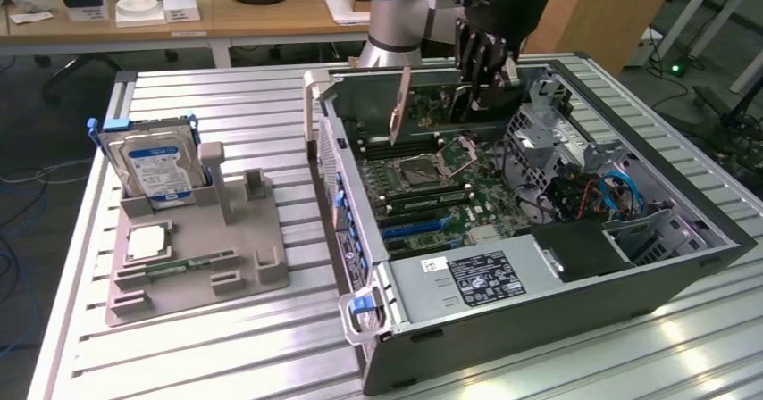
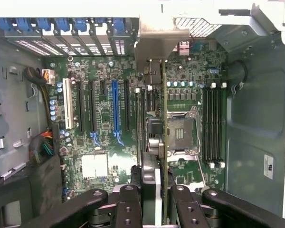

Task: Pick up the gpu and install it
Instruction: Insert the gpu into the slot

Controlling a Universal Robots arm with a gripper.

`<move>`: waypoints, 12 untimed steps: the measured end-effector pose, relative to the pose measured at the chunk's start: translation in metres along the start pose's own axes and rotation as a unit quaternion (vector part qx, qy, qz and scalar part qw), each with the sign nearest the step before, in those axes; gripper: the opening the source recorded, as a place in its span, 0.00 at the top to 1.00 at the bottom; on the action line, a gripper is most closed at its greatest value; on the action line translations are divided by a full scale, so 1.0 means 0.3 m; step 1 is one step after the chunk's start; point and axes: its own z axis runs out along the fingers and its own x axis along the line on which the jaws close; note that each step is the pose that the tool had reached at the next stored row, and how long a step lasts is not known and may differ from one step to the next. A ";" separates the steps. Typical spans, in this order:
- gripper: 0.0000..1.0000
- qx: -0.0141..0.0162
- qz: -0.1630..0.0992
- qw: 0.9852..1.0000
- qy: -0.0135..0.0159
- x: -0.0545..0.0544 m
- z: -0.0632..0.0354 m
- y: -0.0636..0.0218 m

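The gpu hangs upright inside the open computer case, over the far end of the motherboard. My gripper is shut on its upper edge. In the wrist view the gpu is seen edge-on, with its silvery bracket towards the case's slot wall. It runs between my black fingers, and my gripper clamps it from both sides. The card sits above the board, between the expansion slots and the processor socket. Whether its lower edge touches a slot is hidden.
On the slatted table, a grey holder at the exterior view's left carries a silver hard drive, a processor chip and a green memory stick. The case holds a power supply, drive cage and cables.
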 end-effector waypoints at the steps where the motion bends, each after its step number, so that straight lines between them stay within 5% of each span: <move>1: 0.72 0.000 0.000 1.000 0.000 0.003 0.003 0.000; 12: 0.72 -0.001 0.000 1.000 0.000 0.014 0.036 0.000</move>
